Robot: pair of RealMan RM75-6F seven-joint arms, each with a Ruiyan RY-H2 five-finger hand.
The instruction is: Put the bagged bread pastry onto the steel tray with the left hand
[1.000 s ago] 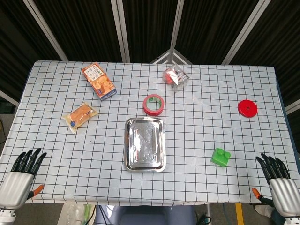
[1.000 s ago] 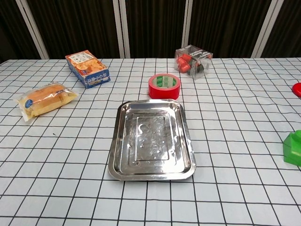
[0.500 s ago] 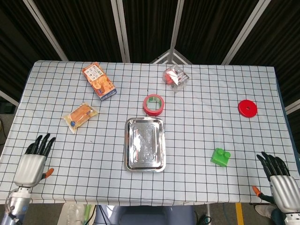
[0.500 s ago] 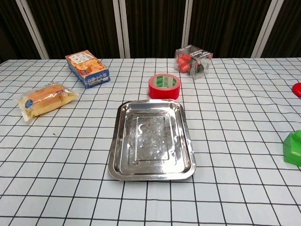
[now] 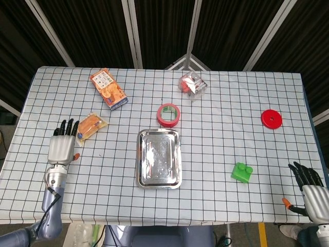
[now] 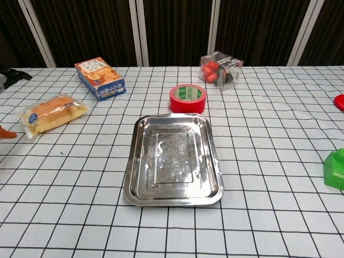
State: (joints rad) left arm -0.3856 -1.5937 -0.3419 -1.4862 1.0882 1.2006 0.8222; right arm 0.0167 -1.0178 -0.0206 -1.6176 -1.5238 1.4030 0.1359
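Note:
The bagged bread pastry, golden in clear wrap, lies on the left of the checked cloth. Right of it, in the middle of the table, sits the bare steel tray. My left hand hovers just left of the pastry with fingers stretched out, holding nothing; its fingertips reach level with the bag's left end. In the chest view only its fingertips show at the left edge. My right hand hovers open at the table's front right corner.
An orange snack box lies behind the pastry. A red tape roll sits just behind the tray. A clear box with red pieces, a red disc and a green block occupy the right half.
My left hand has moved forward and rightward from the front left corner to beside the pastry. The right hand has slid slightly down and outward. Objects have not moved.

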